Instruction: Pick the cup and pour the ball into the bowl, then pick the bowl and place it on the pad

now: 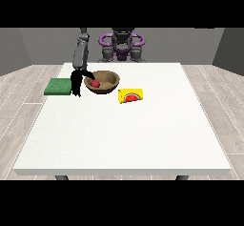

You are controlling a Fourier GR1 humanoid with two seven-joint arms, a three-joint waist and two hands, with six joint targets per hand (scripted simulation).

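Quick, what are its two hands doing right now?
Hand at the view's left: at the bowl's rim; fingers cannot be told.
Other hand: not in view.

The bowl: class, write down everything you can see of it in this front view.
The bowl is brown, wood-like, round and shallow, standing upright on the white table. A red ball lies inside near its left wall. The black hand at the view's left is at its left rim. The green pad lies further left, the yellow cup on its side to its right.

Bare test room: white table [143, 134], grey walls [28, 44], pale plank floor [24, 96], no furnishings.
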